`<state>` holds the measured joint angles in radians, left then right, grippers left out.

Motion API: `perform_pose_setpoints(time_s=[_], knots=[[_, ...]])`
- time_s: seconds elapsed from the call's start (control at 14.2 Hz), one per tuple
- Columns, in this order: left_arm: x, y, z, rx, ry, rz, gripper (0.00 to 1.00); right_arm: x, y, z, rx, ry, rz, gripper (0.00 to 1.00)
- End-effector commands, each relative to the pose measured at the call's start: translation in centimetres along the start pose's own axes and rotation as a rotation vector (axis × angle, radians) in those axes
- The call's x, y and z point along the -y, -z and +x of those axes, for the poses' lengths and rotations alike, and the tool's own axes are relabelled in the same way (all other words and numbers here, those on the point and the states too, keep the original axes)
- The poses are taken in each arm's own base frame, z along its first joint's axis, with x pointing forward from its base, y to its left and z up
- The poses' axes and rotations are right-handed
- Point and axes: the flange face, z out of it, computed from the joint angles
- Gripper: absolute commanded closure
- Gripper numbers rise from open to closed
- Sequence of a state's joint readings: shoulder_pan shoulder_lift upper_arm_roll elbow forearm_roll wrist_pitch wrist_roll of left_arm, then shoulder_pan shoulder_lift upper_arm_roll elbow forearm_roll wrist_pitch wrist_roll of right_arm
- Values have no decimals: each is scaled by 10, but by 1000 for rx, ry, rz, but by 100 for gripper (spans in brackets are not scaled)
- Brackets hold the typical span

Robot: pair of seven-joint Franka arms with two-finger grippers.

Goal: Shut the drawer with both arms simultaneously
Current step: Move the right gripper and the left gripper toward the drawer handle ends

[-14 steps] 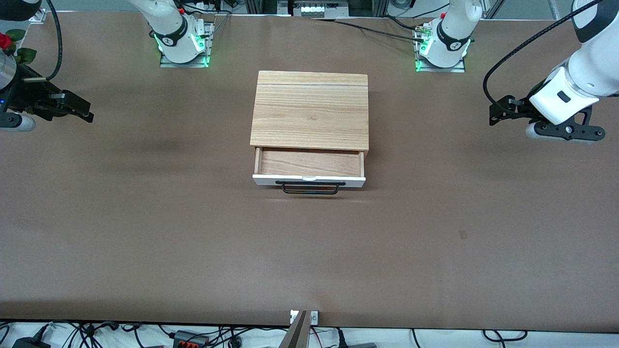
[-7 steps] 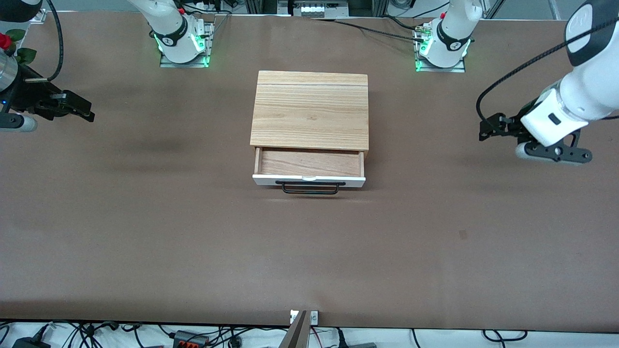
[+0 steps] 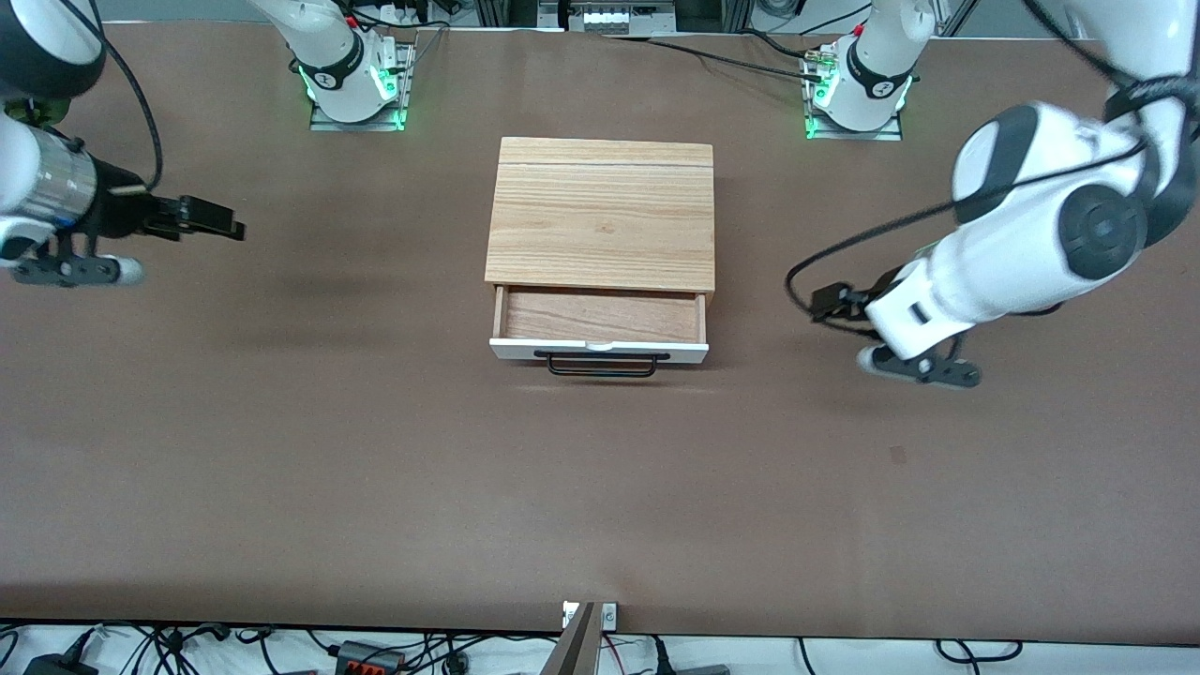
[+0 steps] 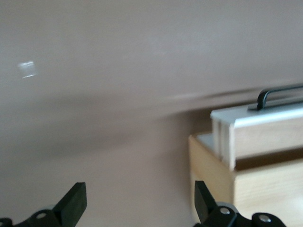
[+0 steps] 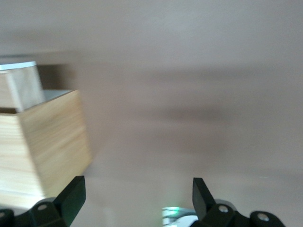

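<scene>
Since the earlier frame both arms swung inward toward the light oak-grain cabinet (image 3: 600,217). Front view: black two-finger left gripper (image 3: 814,302) and right gripper (image 3: 225,228) over bare table, apart from the pulled-out white-fronted wooden drawer (image 3: 600,328). Wrist views: both grippers' fingers spread, empty.

The left arm (image 3: 1022,234) reaches from its base at the bench's robot-side edge and bends down, its left claw (image 3: 823,302) high over the bench toward the left arm's end, fingers (image 4: 75,202) spread wide. The right arm (image 3: 42,178) hangs over the right arm's end, wrist pointing steeply down, its right claw (image 3: 220,223) also wide open and holding nothing.
</scene>
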<state>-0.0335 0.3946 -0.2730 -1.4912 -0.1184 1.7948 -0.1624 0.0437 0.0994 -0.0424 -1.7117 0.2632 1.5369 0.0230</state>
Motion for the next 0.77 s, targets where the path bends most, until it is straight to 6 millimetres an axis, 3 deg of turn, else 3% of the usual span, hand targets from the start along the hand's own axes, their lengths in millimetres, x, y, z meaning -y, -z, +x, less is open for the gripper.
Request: perform_pose_setpoints(time_s=[0.0, 0.21, 0.49, 0.63, 0.7], knots=[[-10, -33, 32, -28, 26, -57, 0, 13, -44, 34, 93, -20, 201, 0], [-17, -68, 53, -92, 24, -93, 0, 36, -89, 68, 120, -20, 437, 0], [-23, -96, 68, -157, 24, -118, 0, 65, -159, 107, 91, 82, 713, 0], [-34, -102, 68, -161, 11, -129, 0, 83, -191, 119, 65, 129, 844, 0], [-52, -109, 66, -162, -10, -152, 0, 90, -207, 123, 47, 145, 882, 0]])
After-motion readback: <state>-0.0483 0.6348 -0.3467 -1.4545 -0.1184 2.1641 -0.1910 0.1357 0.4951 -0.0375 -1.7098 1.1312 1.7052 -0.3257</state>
